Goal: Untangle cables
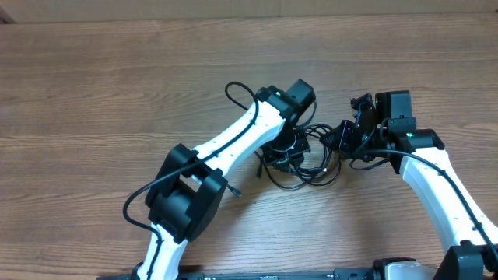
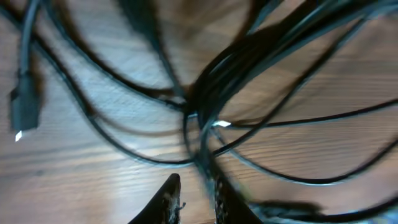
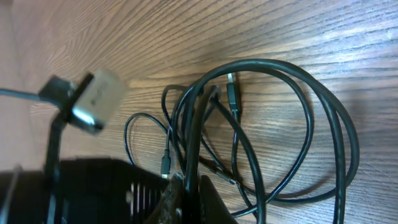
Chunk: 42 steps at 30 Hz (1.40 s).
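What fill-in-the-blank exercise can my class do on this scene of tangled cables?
The cables lie tangled on a ___ table.
Their colour is ___.
The right gripper is shut on a ___.
Missing words: wooden; black; cable.

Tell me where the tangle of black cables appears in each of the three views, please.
Overhead: the cables lie just right of centre.
Left wrist: the cables fill the upper middle, close and blurred.
Right wrist: the cables loop across the centre and right.
Shared landmark: the wooden table under them, its grain visible in every view.
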Each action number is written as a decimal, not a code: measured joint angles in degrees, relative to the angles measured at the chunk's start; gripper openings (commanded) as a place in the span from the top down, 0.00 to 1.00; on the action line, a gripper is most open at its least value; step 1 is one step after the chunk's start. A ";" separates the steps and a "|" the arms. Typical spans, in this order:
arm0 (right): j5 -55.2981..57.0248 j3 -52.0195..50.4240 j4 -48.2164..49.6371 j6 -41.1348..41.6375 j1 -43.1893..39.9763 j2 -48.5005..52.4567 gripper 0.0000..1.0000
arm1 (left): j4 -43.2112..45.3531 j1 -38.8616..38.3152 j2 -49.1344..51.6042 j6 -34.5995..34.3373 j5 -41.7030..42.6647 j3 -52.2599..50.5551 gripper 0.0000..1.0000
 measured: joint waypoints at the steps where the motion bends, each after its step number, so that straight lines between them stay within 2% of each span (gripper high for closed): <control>1: -0.02 0.00 0.00 0.04 0.00 0.00 0.96 | 0.70 0.48 0.00 0.02 0.68 0.00 0.79; 4: 0.00 0.00 -0.04 0.00 0.00 0.00 0.96 | 1.68 1.97 0.00 0.20 2.34 0.00 0.77; 9: 0.00 0.00 -0.04 0.00 0.00 0.00 0.96 | 1.81 2.80 0.00 1.16 2.91 0.00 0.60; 11: 0.00 0.00 -0.07 0.02 0.00 0.00 0.96 | 1.73 2.12 0.00 1.29 2.60 -0.02 0.57; 15: -0.04 0.00 -0.07 0.04 0.00 0.00 0.96 | 2.16 -0.35 0.00 1.29 1.75 -1.11 0.55; 17: -0.02 0.00 -0.11 0.02 0.00 0.00 0.96 | 2.82 -1.38 0.00 1.22 1.51 -2.27 0.58; 26: -0.26 0.00 -0.17 0.02 0.02 0.00 0.96 | 4.00 -1.49 0.00 0.79 0.26 -4.66 0.96; 34: -0.76 0.00 -0.22 0.04 0.07 0.00 0.96 | 1.38 1.86 0.00 1.49 0.42 -4.66 0.96; 42: 2.40 0.00 -5.66 1.22 0.11 0.00 0.96 | -0.66 9.07 -0.02 4.20 2.71 -4.66 0.96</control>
